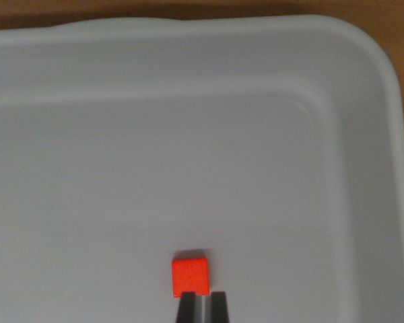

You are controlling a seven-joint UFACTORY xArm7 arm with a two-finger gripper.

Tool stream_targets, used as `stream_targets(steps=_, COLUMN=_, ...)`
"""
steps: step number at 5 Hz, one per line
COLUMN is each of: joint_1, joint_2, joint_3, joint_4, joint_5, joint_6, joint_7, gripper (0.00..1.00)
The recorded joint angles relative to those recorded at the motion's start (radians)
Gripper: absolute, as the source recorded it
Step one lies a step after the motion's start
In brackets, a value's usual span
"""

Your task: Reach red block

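At the near edge of the wrist view you had the gripper (201,304) poking up from the bottom of the frame: two dark fingers (186,308) standing side by side with only a thin grey sliver between them, so they were all but closed. You held nothing between them. Their tips sat just under the near edge of the red block (190,276), at or overlapping its lower right corner (whether they actually touched it or only hovered above it, you could not tell from this angle).

The red block lay flat on the floor of the white bin (363,222), a little left of the frame's centre line and close to the near edge of the view. It looked nearly square from above, so you had no clear long axis to go by; its sides ran roughly parallel to the frame edges, with perhaps a slight twist. A thin shadow showed along its far edge.

Beyond the block the bin floor stretched bare toward the far wall, with the rounded far right corner and the right wall curving up to the rim. Past the rim you saw a strip of brown wooden surface (188,9) along the far edge and the right corner.
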Motion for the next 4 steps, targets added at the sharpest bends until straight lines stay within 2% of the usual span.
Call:
stream_targets(steps=3, joint_1=0.0000, joint_2=0.003, joint_3=0.000, joint_4=-0.011, joint_5=0.0003, joint_6=-0.012, joint_7=0.000, gripper=0.00)
stream_targets(steps=4, joint_1=0.0001, joint_2=0.008, joint_3=-0.001, joint_4=-0.027, joint_5=0.0007, joint_6=-0.030, joint_7=0.001, gripper=0.00)
